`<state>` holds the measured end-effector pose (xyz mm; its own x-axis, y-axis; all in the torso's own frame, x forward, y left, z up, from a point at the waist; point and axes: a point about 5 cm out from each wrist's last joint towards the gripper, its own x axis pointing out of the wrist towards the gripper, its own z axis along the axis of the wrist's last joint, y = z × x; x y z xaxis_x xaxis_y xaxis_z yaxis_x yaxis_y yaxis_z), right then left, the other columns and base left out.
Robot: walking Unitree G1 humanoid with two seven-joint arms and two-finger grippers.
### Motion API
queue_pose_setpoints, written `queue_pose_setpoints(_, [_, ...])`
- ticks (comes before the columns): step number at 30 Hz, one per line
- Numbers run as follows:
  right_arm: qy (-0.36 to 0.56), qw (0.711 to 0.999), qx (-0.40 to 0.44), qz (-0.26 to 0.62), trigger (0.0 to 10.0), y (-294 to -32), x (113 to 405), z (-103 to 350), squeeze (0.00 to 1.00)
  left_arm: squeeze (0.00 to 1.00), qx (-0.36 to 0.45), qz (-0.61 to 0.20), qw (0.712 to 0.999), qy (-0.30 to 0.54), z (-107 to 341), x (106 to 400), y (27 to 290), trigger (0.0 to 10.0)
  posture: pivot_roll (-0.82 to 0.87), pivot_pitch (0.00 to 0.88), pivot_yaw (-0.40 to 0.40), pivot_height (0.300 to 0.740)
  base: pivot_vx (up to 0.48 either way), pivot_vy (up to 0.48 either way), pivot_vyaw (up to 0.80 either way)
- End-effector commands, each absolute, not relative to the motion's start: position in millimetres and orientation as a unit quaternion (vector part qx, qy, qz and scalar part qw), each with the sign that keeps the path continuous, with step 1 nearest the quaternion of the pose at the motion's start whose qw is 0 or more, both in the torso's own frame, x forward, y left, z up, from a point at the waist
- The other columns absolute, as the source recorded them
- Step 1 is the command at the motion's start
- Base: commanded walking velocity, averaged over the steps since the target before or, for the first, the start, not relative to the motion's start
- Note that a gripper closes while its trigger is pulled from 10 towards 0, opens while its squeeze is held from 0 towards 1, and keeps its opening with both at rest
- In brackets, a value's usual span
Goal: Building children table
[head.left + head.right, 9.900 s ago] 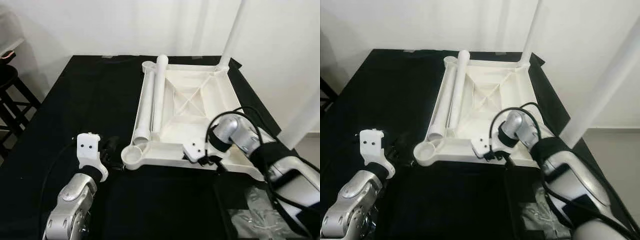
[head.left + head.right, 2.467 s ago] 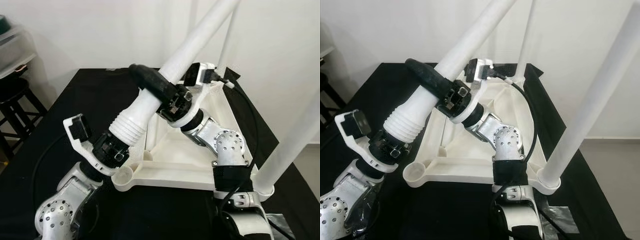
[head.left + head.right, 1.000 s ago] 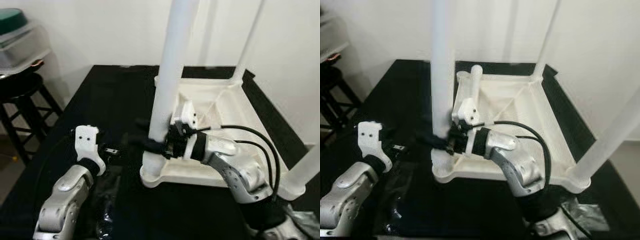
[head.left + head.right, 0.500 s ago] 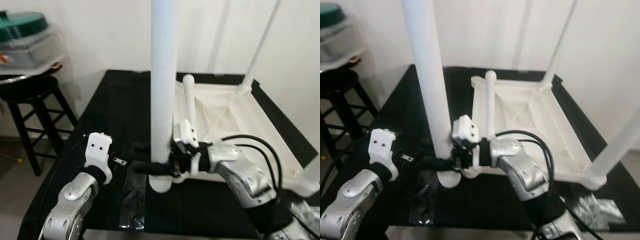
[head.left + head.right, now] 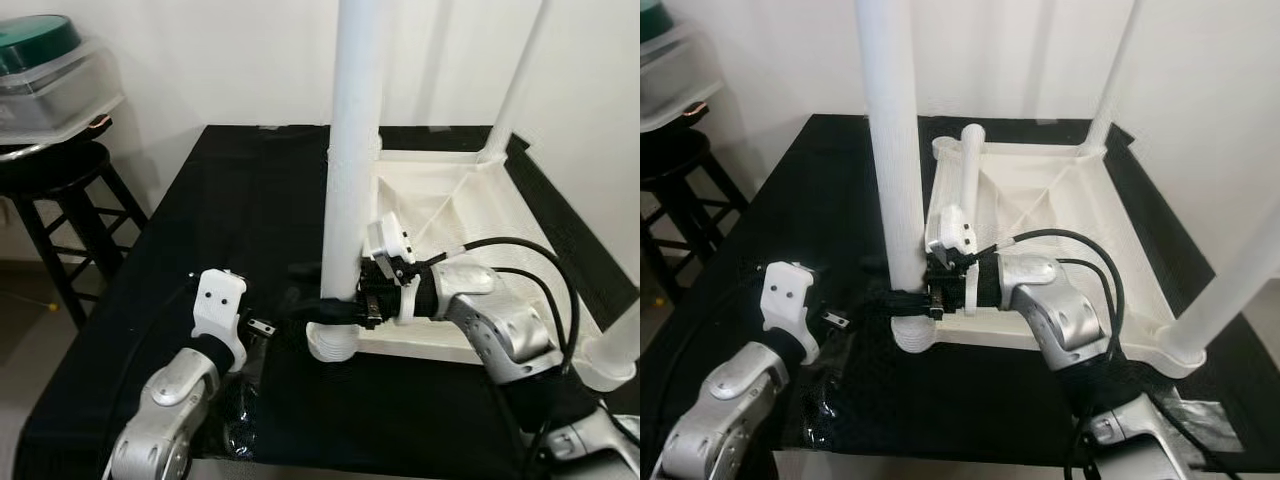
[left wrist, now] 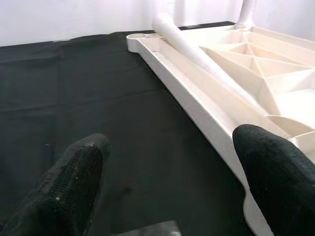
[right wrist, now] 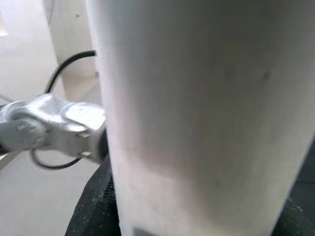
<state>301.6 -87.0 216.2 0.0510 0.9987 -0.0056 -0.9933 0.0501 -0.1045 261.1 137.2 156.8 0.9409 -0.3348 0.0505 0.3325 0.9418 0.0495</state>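
bright, even; r wrist blurry

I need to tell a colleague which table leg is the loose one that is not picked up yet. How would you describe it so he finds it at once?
On the black tabletop lies an upside-down white table top with ribs. Two white legs stand upright at its corners; the right hand grips a third, not mounted yet. The other loose leg is the only one lying flat, along the tray's left inner edge, its rounded end at the far corner.
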Motion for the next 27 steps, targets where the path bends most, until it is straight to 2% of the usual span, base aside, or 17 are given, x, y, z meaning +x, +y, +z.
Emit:
queue_pose_setpoints(1, [-0.034,0.720,-0.045,0.692,10.0,-84,303,215,0.00,0.00,0.030,-0.167,0.985,-0.030,158,259,140,10.0,0.00,0.107,-0.005,0.740,0.000,0.000,0.00])
queue_pose_setpoints(7, [-0.029,0.705,-0.035,0.707,10.0,-92,323,228,0.00,0.00,0.042,-0.176,0.983,-0.037,162,251,137,10.0,0.02,0.157,-0.010,0.740,0.000,-0.236,0.00])
queue_pose_setpoints(10, [-0.028,0.683,-0.039,0.729,10.0,-93,322,235,0.00,0.00,0.023,-0.158,0.986,-0.038,164,249,141,10.0,0.02,0.174,-0.011,0.740,0.000,0.000,0.00])
queue_pose_setpoints(14, [-0.026,0.670,-0.045,0.740,10.0,-92,319,235,0.00,0.00,0.013,-0.138,0.989,-0.041,166,249,145,10.0,0.02,0.180,-0.012,0.740,0.000,0.000,0.00])
queue_pose_setpoints(18, [-0.023,0.647,-0.054,0.760,10.0,-81,315,230,0.00,0.00,0.028,-0.084,0.995,-0.038,165,253,163,10.0,0.02,0.189,-0.014,0.740,0.000,0.000,0.00])
queue_pose_setpoints(21, [-0.024,0.642,-0.054,0.764,10.0,-77,316,229,0.00,0.00,0.037,-0.085,0.995,-0.034,165,252,165,10.0,0.02,0.194,-0.016,0.740,0.000,0.000,0.00])
queue_pose_setpoints(27, [-0.023,0.640,-0.060,0.766,10.0,-71,322,229,0.00,0.00,0.041,-0.094,0.995,-0.021,163,245,166,10.0,0.03,0.208,-0.025,0.740,0.000,-0.374,0.00])
